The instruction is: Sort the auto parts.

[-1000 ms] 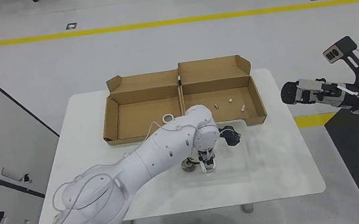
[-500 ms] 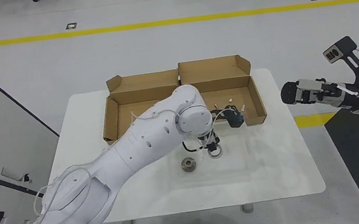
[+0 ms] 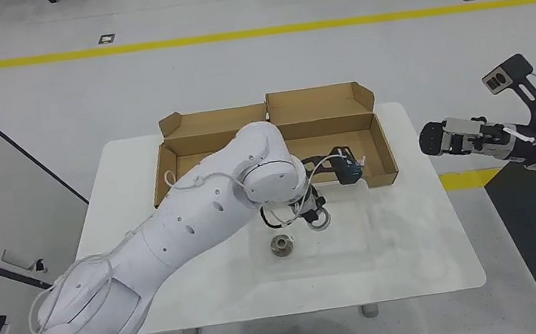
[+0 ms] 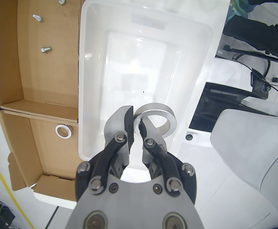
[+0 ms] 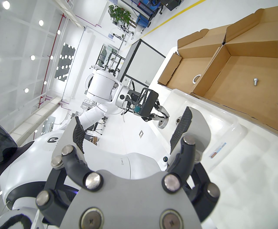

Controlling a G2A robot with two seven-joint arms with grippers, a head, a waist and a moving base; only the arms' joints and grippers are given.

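Left gripper (image 4: 135, 115) is clamped on the rim of a metal ring (image 4: 170, 123), one finger inside the hole and one outside, held over the clear plastic tray (image 4: 80, 86) at frame centre in the top view. A second round metal part (image 3: 281, 245) sits in the tray just lower left of the held ring. Two open cardboard boxes sit side by side behind the tray: the left box (image 3: 184, 182) has a white ring (image 4: 63, 131), the right box (image 3: 305, 140) has bolts (image 4: 45, 49). Right gripper (image 5: 131, 121) has fingers wide apart, nothing in them; at the right edge of the top view it is off the table (image 3: 418, 239).
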